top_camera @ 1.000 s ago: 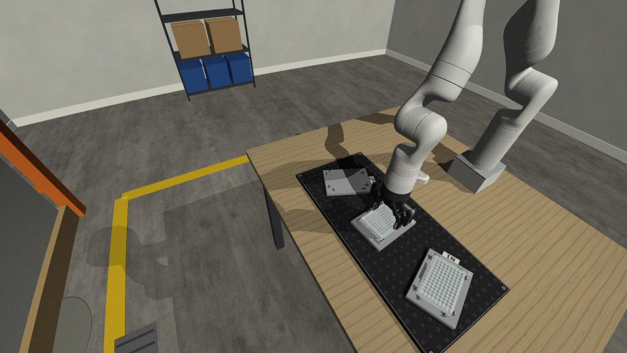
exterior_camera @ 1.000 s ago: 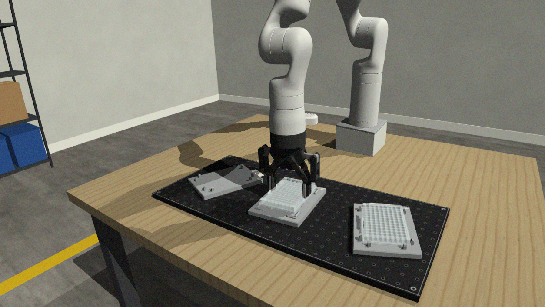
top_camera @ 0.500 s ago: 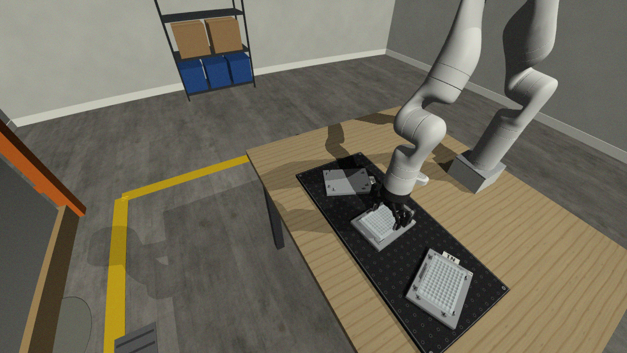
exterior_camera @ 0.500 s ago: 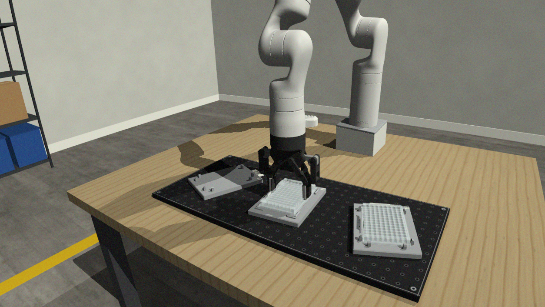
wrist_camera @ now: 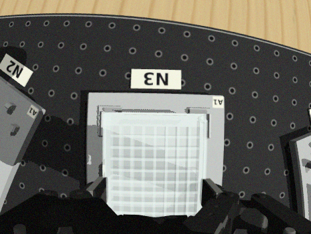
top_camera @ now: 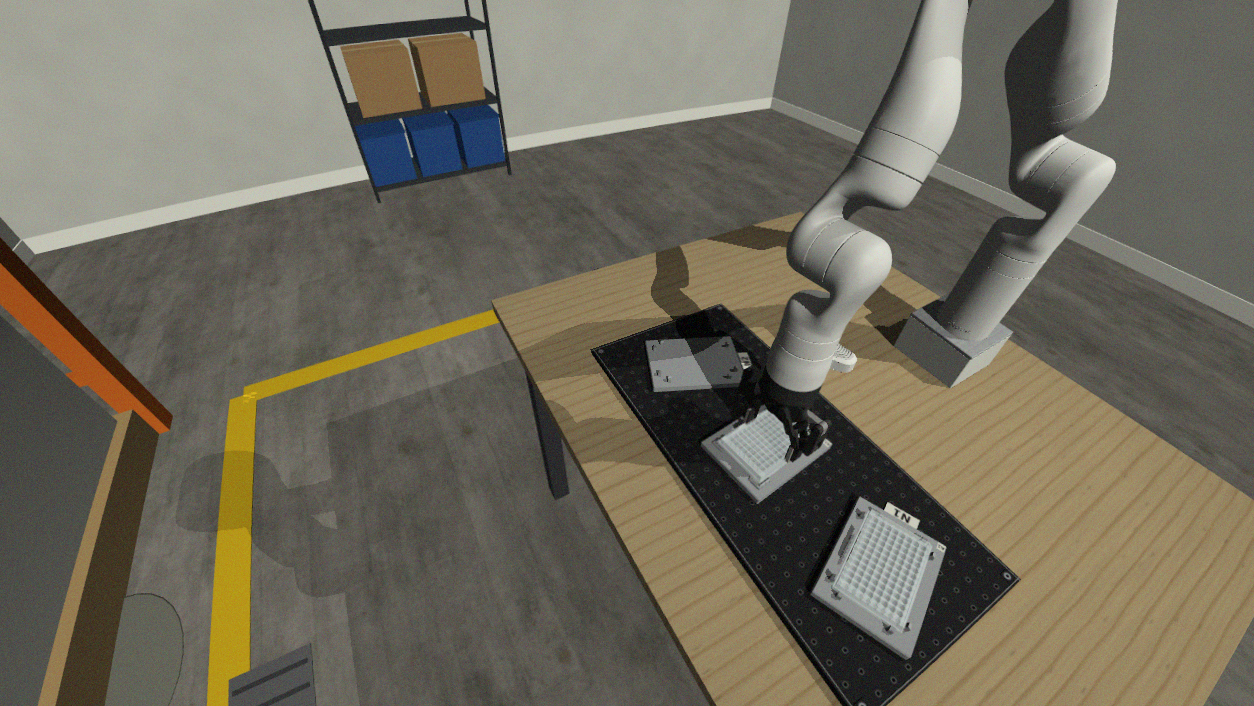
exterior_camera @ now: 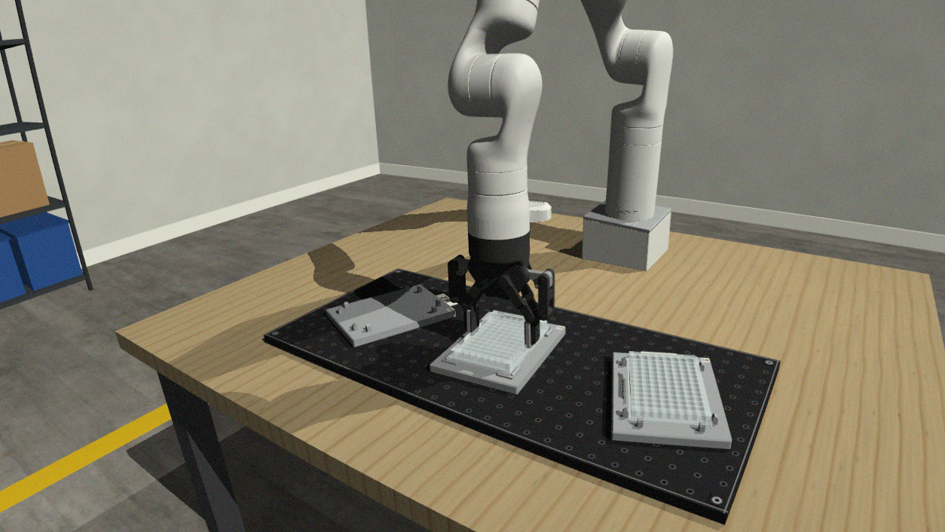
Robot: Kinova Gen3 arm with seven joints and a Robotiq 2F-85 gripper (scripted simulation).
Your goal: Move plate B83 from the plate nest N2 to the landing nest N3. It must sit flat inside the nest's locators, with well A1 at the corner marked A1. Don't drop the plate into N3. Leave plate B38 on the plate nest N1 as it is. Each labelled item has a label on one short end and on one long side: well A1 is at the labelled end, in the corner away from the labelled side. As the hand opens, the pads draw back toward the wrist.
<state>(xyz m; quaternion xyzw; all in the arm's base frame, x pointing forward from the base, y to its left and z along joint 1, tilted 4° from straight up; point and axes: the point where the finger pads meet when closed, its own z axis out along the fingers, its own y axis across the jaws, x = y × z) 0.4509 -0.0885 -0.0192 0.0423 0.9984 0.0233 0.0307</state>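
Observation:
Plate B83 [exterior_camera: 492, 343] is a clear well plate, low over the landing nest N3 [exterior_camera: 493, 372] in the middle of the black baseplate; I cannot tell whether it rests on the nest. My gripper [exterior_camera: 499, 323] is shut on the plate across its long sides, about midway along its length. In the wrist view the plate [wrist_camera: 155, 162] lies between the N3 locators, under the N3 label [wrist_camera: 155, 79], and the A1 mark [wrist_camera: 217, 102] is at the nest's upper right corner. The plate nest N2 [exterior_camera: 389, 316] stands empty to the left. Plate B38 [exterior_camera: 664, 389] sits on nest N1 to the right.
The arm's base block [exterior_camera: 625, 236] stands on the wooden table behind the baseplate. A shelf with boxes [top_camera: 412, 96] stands far off by the wall.

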